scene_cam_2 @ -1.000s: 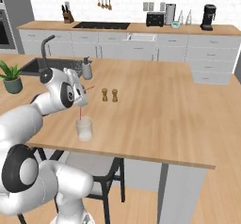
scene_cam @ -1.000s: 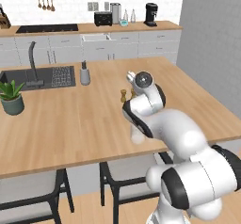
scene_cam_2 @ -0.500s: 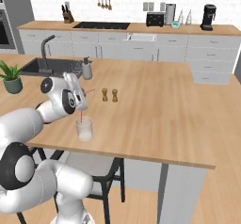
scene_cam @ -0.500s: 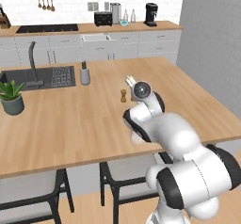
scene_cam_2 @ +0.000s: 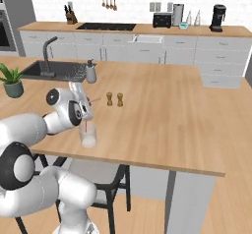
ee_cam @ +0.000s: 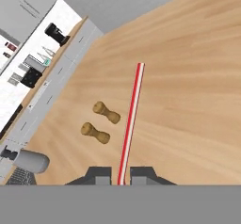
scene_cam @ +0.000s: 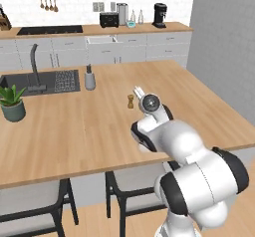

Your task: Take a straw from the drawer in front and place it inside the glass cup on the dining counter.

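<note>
I read no writing or brand on anything. On the dining counter (scene_cam_2: 162, 105) stands the glass cup (scene_cam_2: 89, 135). Since a second ago my arm has sunk toward it. My gripper (ee_cam: 120, 177) pinches the straw (ee_cam: 130, 122), jaws shut, its lower end not yet inside the cup.

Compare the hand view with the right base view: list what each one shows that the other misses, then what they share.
Hand view alone: the gripper shut on the straw, with the straw's full length running out over the wood.

Right base view alone: the glass cup near the counter's front edge, the potted plant and the sink.

Both: the two brown shakers, the grey dispenser, the wooden dining counter and the red straw.
</note>
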